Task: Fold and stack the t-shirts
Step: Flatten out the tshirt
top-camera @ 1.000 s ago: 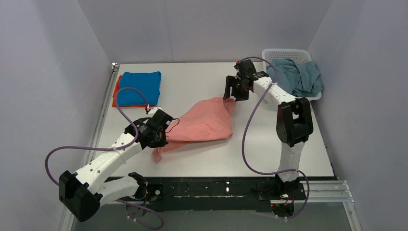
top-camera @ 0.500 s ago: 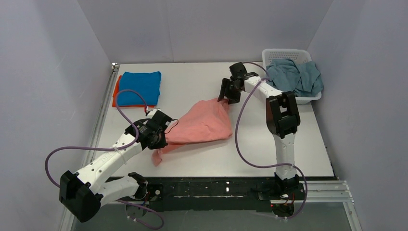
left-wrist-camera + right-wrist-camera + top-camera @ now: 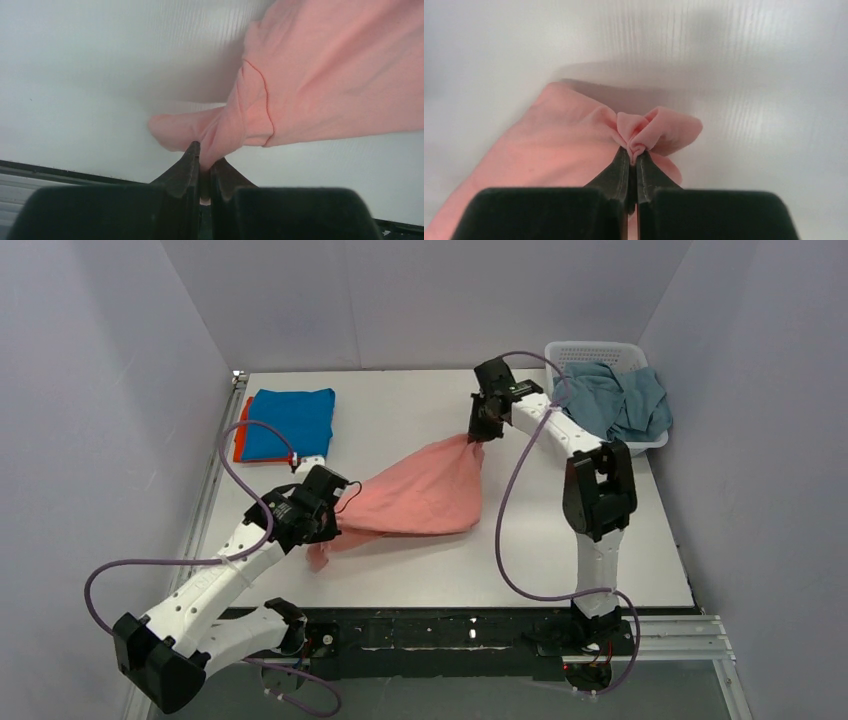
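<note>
A salmon-pink t-shirt (image 3: 425,492) stretches diagonally across the table's middle. My left gripper (image 3: 322,523) is shut on its near-left end, and the wrist view shows the pink cloth (image 3: 300,80) pinched between the black fingers (image 3: 186,165). My right gripper (image 3: 478,433) is shut on the far-right corner, with a bunched fold of the pink cloth (image 3: 644,132) held at its fingertips (image 3: 621,167). A bright blue t-shirt (image 3: 290,423) lies folded at the far left on top of an orange t-shirt (image 3: 240,430). A dusty grey-blue t-shirt (image 3: 615,400) is heaped in the basket.
A white perforated basket (image 3: 590,350) stands at the table's far right corner. Grey walls close in the back and both sides. A purple cable (image 3: 505,530) loops beside the right arm, and a black rail (image 3: 450,625) runs along the near edge.
My right gripper shut on the pink shirt's far corner. The shirt is now pulled tauter between both grippers. The left arm shifted slightly left.
</note>
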### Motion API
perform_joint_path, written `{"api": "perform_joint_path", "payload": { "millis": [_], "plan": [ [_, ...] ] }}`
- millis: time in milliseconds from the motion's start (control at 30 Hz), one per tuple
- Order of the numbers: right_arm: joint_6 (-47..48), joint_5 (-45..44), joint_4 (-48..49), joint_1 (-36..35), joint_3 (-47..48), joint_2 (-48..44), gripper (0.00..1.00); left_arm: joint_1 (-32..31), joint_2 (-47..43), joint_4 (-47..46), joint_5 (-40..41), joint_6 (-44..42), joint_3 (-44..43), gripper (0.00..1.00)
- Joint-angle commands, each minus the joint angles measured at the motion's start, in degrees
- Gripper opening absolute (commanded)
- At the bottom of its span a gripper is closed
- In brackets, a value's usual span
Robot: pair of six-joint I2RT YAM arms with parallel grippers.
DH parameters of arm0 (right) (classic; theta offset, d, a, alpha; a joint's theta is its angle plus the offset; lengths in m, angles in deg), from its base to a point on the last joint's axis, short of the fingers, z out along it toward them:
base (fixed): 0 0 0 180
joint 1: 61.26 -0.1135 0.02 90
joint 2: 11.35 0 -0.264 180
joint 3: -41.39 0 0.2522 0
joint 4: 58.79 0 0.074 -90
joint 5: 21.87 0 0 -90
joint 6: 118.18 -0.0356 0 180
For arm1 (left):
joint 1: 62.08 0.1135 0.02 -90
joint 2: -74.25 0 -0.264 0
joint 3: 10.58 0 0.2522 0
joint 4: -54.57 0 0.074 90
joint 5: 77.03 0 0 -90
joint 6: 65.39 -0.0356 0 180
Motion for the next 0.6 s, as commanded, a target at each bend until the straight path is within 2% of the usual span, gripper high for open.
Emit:
{"api": "perform_joint_path", "payload": {
  "millis": [0,133,233,400,567],
  "plan": [
    [5.3,-6.2,-1.8,0.3,1.2,-16.4,0.01,0.5,-5.3,5.9,9.3,-4.5,-8.0,0.0],
    [8.4,-5.2,-5.1,0.3,2.1,-27.8,0.01,0.6,-10.4,3.1,11.7,-10.1,-13.3,0.0],
    [9.9,-1.5,-8.1,0.3,3.5,-35.4,0.01,0.6,-14.4,0.5,10.4,-13.8,-17.3,0.0],
    [11.4,11.7,-12.7,0.3,8.9,-46.0,0.01,0.6,-19.9,-3.1,2.8,-19.3,-25.7,0.0],
    [10.5,18.6,-15.4,0.3,14.2,-55.9,0.01,0.6,-22.7,-3.3,-8.1,-21.1,-34.4,0.0]
  ]
}}
